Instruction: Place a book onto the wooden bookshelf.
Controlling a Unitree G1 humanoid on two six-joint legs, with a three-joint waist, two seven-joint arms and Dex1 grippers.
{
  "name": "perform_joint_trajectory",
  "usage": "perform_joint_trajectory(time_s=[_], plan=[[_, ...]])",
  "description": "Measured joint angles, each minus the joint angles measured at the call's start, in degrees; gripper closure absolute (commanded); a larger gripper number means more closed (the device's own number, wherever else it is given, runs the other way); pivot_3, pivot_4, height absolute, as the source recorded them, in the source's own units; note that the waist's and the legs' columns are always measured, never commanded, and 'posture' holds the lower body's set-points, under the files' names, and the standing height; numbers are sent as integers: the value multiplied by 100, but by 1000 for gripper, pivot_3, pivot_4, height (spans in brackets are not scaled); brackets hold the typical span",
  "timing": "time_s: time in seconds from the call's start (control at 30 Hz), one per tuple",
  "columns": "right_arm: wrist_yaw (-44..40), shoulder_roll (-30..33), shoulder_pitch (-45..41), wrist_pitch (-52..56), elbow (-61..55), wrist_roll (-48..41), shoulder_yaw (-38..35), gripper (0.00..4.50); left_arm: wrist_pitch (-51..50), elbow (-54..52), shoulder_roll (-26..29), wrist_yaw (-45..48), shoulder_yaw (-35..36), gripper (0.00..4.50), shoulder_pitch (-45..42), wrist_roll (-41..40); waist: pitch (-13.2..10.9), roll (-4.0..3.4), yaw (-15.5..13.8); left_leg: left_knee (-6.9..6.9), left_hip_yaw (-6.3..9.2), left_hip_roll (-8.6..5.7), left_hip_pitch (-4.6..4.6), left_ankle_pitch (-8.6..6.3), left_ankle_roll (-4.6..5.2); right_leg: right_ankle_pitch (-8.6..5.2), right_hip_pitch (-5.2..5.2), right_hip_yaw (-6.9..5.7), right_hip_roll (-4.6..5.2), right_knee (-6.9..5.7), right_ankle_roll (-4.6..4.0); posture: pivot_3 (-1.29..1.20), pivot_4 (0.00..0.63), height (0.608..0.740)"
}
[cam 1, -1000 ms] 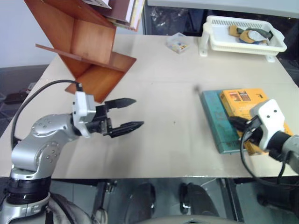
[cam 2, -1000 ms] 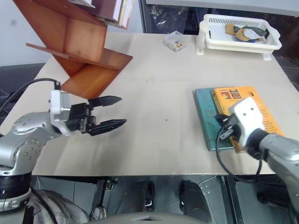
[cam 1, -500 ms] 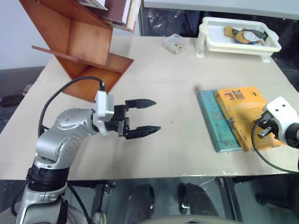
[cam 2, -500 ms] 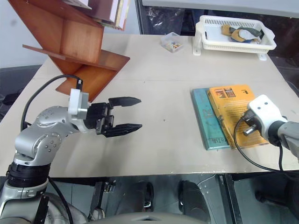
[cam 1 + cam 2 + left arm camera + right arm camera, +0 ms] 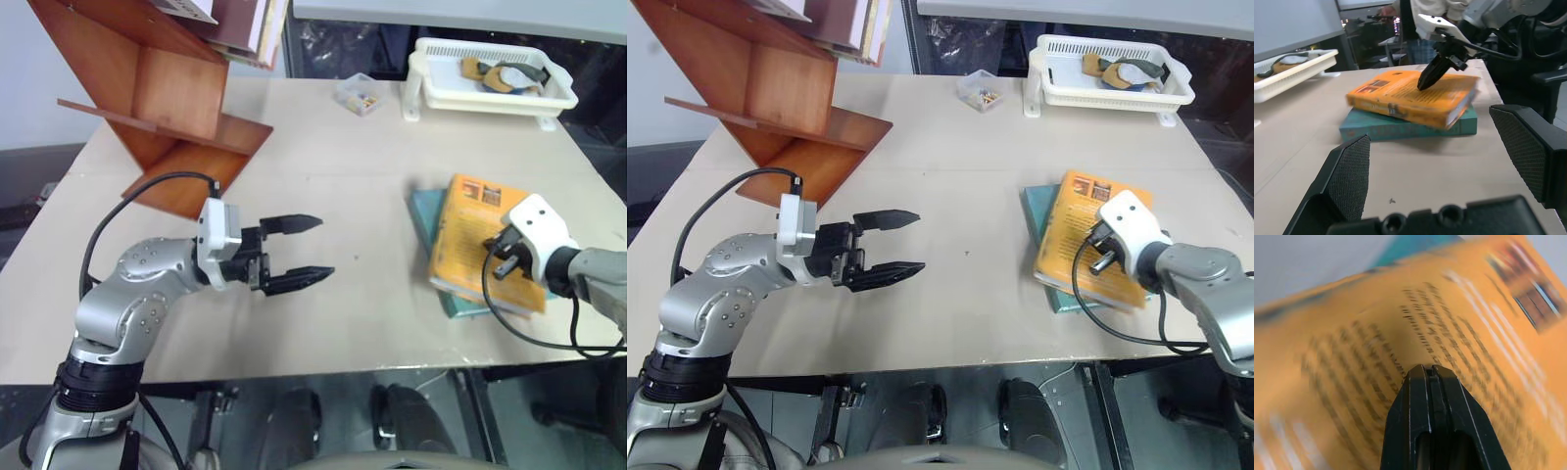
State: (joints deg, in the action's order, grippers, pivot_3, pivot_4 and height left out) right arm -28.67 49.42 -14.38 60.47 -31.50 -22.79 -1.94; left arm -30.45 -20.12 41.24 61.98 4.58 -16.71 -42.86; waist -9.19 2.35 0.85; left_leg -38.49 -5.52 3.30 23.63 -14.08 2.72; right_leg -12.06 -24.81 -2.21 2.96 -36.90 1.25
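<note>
Left wrist view: right gripper point(image 5: 1426, 82), fingers pressed together, tip down on orange book point(image 5: 1400, 95), holding nothing. Book on teal book point(image 5: 1400, 128), right side of table point(image 5: 372, 196). Left gripper point(image 5: 299, 250) wide open, empty, mid table. Wooden bookshelf point(image 5: 167, 88) far left.
</note>
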Motion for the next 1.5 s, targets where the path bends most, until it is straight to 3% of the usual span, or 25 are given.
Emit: perform_joint_trajectory(time_s=[0.4,0.7,0.97,1.1,1.3,1.5], plan=[[-23,-89,194,-225,-299,104,93,4428,-24,-71,12,-39,2,0,69,-1,0,-1,-23,0,5,-1,3,0,0,0,0,-6,3,1,0,0,150,740],[-498,395,623,-995,-160,338,-124,4428,-21,-59,7,-45,-18,0,56,47,-1,-3,-173,0,7,-8,10,0,0,-1,0,-12,11,8,1,0,150,740],[-1178,213,802,-581,-1243,-1171,-1005,4428,-15,-29,-19,-24,-34,0,-27,63,-13,-21,-168,7,20,-6,14,0,0,-1,-2,-18,4,8,-1,0,150,740],[-1384,439,1147,-328,-1722,-1717,-1052,4428,-15,54,-32,13,-48,0,-37,90,-14,-22,-168,4,16,-11,15,0,1,-1,-1,-18,15,9,0,0,150,740],[-1325,1100,1637,-379,-1643,-1117,-477,4428,-3,71,-42,67,-65,0,-57,107,-14,-22,-169,-3,17,-11,14,0,1,-1,0,-19,17,9,1,0,150,740],[-1345,1345,2201,-418,-1570,-820,-745,4428,39,97,-64,98,-73,0,-92,118,-15,-22,-172,-1,21,-11,18,0,0,-1,0,-22,14,10,1,0,150,740]])
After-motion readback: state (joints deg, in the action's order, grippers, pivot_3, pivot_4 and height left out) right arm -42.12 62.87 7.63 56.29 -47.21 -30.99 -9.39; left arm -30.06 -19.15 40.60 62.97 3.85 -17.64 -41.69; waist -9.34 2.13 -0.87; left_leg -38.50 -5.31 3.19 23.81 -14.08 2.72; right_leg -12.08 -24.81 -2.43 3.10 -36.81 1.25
